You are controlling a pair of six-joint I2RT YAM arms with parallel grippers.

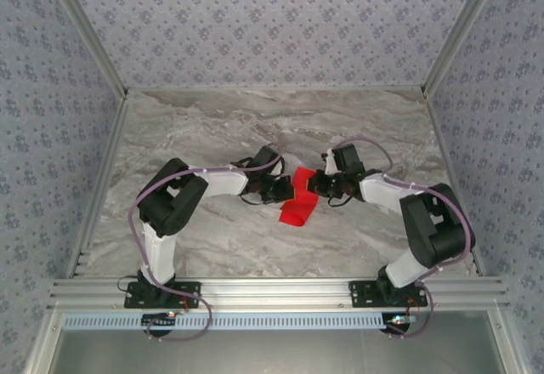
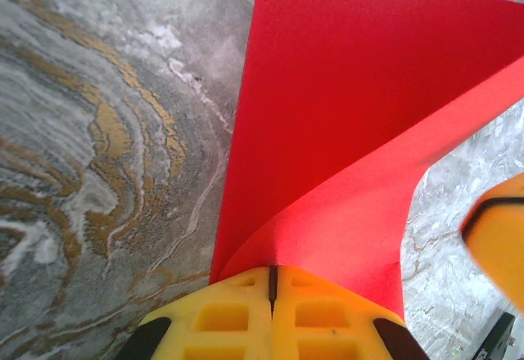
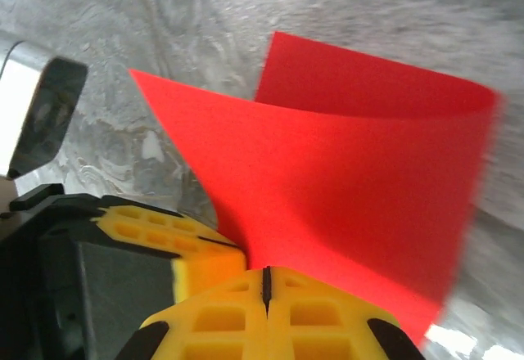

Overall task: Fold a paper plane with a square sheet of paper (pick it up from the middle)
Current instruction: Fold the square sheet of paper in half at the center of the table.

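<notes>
Left pincer [image 2: 273,278] pinching matte red square sheet of paper [image 2: 344,98]; right pincer [image 3: 266,282] shut but empty. Thin, curled into smooth bend, over grey marbled worktop [image 1: 212,127].

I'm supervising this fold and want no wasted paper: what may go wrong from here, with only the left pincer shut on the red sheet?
Only the left pincer pinches the red sheet, with the right pincer empty close by; pulling might tear the thin paper.
The sheet bows in a loose curve with no crease visible, so a fold pressed now may land crooked.
</notes>
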